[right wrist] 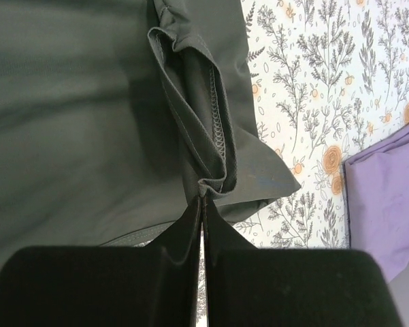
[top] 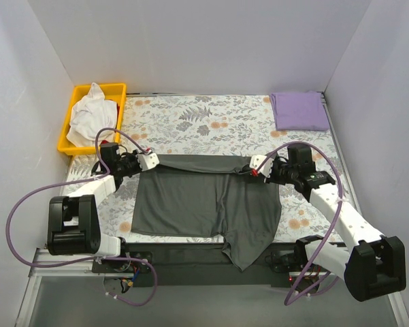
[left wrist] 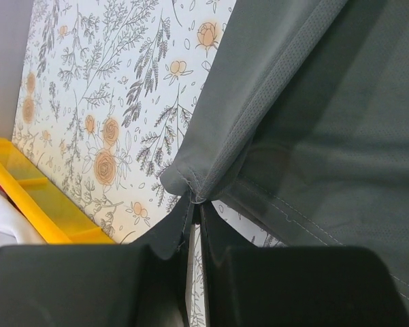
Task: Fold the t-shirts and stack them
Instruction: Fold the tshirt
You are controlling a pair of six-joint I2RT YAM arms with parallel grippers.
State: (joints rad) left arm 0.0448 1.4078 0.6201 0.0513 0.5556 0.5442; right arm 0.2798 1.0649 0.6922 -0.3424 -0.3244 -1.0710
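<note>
The dark charcoal grey t-shirt lies spread on the near middle of the table, one part hanging over the front edge. My left gripper is shut on its far left corner; the pinched hem bunches at the fingertips. My right gripper is shut on its far right corner, with the stitched hem folded at the tips. The cloth between the two grippers is lifted and stretched. The lavender purple t-shirt lies folded at the far right corner and also shows in the right wrist view.
A yellow bin holding white cloth stands at the far left; its edge shows in the left wrist view. The floral tablecloth covers the table. White walls close in the left, back and right sides.
</note>
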